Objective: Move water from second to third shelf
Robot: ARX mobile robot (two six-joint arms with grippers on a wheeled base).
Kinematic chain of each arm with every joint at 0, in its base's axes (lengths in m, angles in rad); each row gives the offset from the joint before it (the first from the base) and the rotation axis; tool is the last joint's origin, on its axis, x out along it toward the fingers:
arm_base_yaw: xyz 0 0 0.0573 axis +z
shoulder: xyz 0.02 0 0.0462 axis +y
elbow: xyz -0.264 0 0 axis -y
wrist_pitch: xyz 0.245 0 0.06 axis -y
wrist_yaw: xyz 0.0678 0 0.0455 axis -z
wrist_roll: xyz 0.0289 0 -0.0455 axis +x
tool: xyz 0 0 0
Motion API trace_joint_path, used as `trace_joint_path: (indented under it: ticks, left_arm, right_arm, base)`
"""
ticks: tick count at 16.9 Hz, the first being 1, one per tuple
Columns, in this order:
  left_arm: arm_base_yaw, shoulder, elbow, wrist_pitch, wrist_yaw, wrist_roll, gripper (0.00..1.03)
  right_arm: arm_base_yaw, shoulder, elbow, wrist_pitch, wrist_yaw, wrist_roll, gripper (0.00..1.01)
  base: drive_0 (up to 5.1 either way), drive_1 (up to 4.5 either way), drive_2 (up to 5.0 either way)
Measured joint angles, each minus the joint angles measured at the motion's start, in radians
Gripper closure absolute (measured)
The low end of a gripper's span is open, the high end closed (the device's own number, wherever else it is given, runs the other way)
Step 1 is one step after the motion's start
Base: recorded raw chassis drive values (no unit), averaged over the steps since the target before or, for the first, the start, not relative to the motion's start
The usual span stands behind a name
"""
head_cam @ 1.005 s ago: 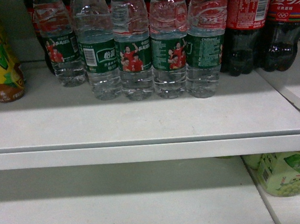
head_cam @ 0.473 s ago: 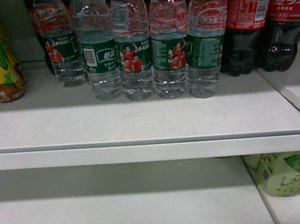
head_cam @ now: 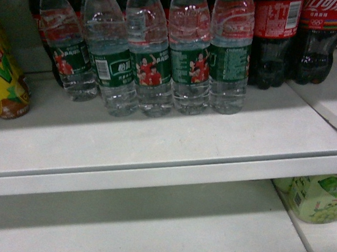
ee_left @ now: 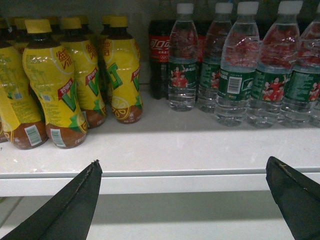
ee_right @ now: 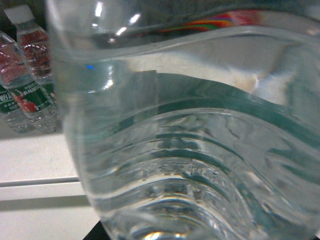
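We see the left gripper (ee_left: pixel 182 192) spread open below the white shelf (ee_left: pixel 165 150); a clear ribbed green-labelled water bottle (ee_right: pixel 200 145) fills the right wrist view, right grip unclear.

Yellow tea bottles (ee_left: pixel 65 90) left, cola bottles (head_cam: pixel 301 28) right, upper shelf (head_cam: pixel 158 138).

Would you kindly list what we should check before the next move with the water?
1. Left gripper open, nothing between the jaws: ok.
2. Water bottles upright on the upper shelf: ok.
3. Lower shelf bare ahead for placing: ok.
4. Green bottles at lower right stand aside from that spot: ok.
5. Clear bottle filling the right wrist view gripped securely: cannot tell, jaws hidden.
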Motion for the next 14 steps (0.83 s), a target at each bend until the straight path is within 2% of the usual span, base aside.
trace_joint_path:
  ticks: [14]
  left_arm:
    - [0.000,0.000,0.000,0.002,0.002,0.000,0.05]
  right_arm:
    - [0.000,0.000,-0.001,0.006,-0.001,0.006,0.62]
  base:
    - [0.0,0.00,0.0]
